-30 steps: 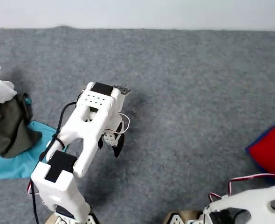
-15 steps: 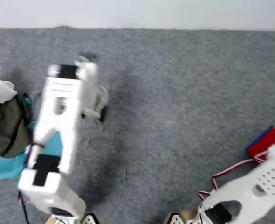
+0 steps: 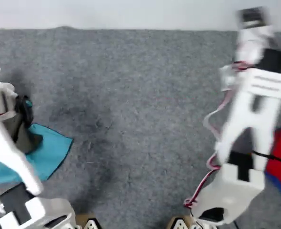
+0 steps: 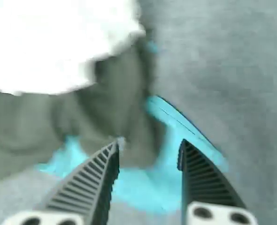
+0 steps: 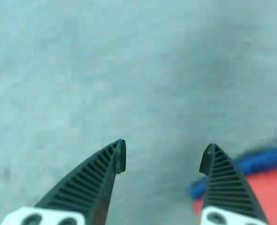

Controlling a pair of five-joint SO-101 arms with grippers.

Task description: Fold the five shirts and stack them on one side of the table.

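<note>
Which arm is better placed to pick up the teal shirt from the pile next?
Left, likely. The left gripper, fingers apart, hangs over the teal shirt; the right gripper, also open, is across the table by the red shirt.

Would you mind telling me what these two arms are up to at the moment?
Neither arm holds anything. The left gripper hangs open over a crumpled pile at the left edge of the grey table: a white shirt on an olive shirt, with a teal shirt spread underneath. The right gripper is open above bare table, just beside a red shirt on a blue one at the right edge. Those two make a folded stack, partly in view.
</note>
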